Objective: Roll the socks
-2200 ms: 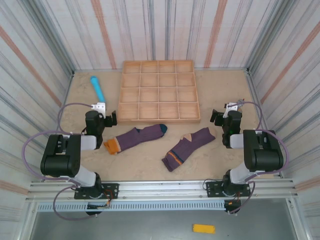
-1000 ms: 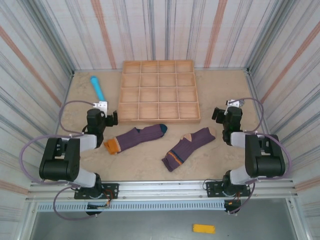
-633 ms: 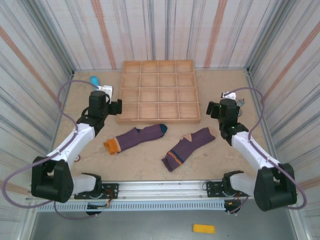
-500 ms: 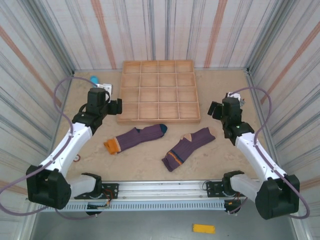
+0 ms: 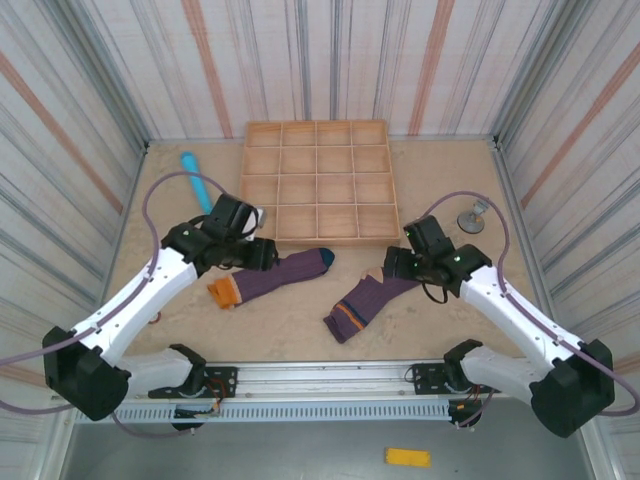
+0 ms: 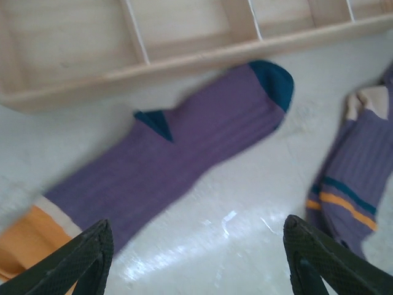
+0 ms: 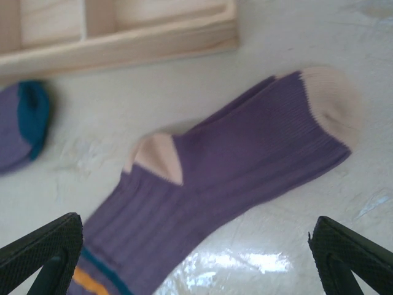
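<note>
Socks slant, toes up-right (both alike); left end effector, right end effector released.

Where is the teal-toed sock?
Top view: teal-toed sock lies left of centre, just before the wooden tray, cream-toed sock to its right.

A robot lab cell, striped walls enclosing a rail-edged table

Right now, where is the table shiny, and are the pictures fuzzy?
Left wrist view: white glare on the table near the teal-toed sock, everything slightly blurred. Right wrist view: glare below the cream-toed sock, also soft. Top external view: sharp, evenly lit.
</note>
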You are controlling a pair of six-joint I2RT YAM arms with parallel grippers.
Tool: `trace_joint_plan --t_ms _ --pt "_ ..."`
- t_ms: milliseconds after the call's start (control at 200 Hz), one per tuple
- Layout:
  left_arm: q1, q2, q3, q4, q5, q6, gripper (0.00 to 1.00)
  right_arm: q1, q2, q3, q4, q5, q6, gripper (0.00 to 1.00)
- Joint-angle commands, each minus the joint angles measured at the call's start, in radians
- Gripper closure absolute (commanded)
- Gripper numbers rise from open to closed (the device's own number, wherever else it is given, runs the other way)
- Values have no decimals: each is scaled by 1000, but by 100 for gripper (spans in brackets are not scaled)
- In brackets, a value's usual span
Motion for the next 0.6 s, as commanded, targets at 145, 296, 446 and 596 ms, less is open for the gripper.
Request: trace_joint_plan --t_ms 145,296,446,596 --pt "-144 32 40 -52 148 -227 25 280 -34 29 -118 188 38 1" --pt "-236 29 -21 51 195 -385 25 442 -72 -13 -67 267 72 4" --pt "-308 35 -107 145 205 -514 27 545 -32 -22 -51 306 103 15" --pt "-360 51 -171 187 189 -618 29 619 0 -43 -36 286 117 12"
